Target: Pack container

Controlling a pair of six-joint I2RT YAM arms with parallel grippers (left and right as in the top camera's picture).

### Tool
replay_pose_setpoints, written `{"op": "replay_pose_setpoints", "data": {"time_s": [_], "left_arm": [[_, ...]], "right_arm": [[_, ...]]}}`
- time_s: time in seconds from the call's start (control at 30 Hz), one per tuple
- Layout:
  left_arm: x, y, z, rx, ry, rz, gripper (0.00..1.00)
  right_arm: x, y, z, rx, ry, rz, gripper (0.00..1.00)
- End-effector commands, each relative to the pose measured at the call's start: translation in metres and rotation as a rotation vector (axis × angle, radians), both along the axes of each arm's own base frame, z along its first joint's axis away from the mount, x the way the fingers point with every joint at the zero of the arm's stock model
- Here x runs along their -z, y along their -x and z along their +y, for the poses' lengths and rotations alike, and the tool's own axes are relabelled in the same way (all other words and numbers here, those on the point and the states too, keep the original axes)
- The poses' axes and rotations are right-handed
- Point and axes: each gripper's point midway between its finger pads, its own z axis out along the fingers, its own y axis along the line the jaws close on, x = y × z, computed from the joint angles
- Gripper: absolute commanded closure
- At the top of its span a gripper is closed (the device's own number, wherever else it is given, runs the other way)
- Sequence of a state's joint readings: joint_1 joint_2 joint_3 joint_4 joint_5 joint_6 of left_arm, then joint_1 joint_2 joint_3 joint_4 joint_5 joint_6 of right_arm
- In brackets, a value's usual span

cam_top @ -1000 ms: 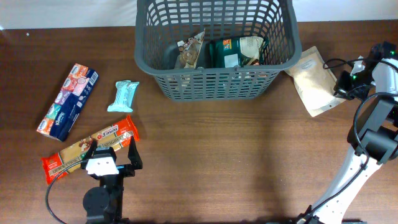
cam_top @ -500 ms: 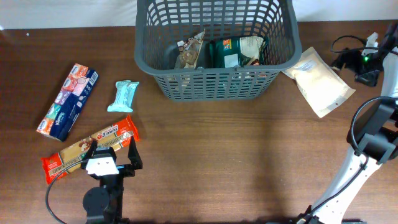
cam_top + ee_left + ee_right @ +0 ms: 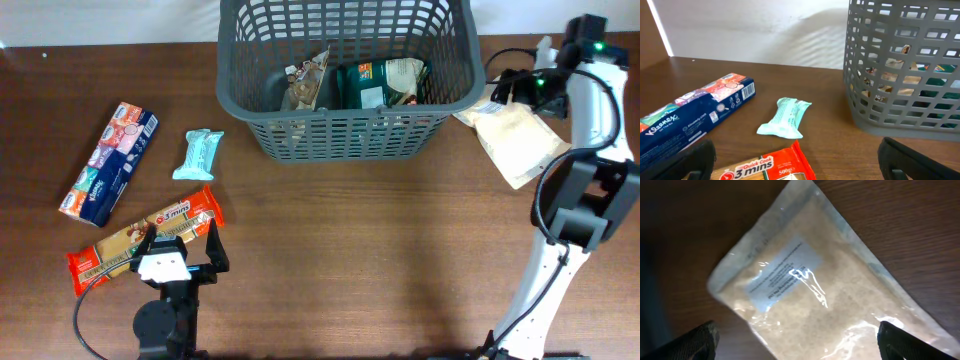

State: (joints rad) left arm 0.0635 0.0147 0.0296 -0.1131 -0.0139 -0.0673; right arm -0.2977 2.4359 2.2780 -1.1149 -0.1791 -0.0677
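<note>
Both pincers stand wide and empty; packing is judged partly done.
The left pincer [image 3: 180, 240] is spread over the orange noodle pack [image 3: 140, 238]. The container [image 3: 345, 135] stands well ahead of it, to its right, with some packs already inside. The right pincer [image 3: 800, 337] hangs spread above the flat beige pouch [image 3: 805, 280], with the container just beside it on its left. Risk noted: only slick film may be pinched and the pouch dropped, or its corner may be snagged on the basket wall.
</note>
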Motion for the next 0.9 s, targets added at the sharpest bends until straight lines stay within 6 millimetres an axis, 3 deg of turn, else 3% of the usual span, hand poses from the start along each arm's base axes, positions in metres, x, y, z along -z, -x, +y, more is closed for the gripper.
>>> {"op": "replay_pose_setpoints", "data": {"time_s": [0.0, 0.3, 0.87], "left_arm": [[0.000, 0.000, -0.002, 0.014, -0.015, -0.003, 0.01], [0.000, 0.000, -0.002, 0.014, -0.015, -0.003, 0.01], [0.001, 0.000, -0.002, 0.014, -0.015, -0.003, 0.01]], "right_arm": [[-0.018, -0.001, -0.013, -0.011, 0.179, 0.000, 0.01], [-0.002, 0.007, -0.026, 0.011, 0.218, 0.059, 0.01], [0.048, 0.025, -0.013, -0.013, 0.152, 0.143, 0.01]]}}
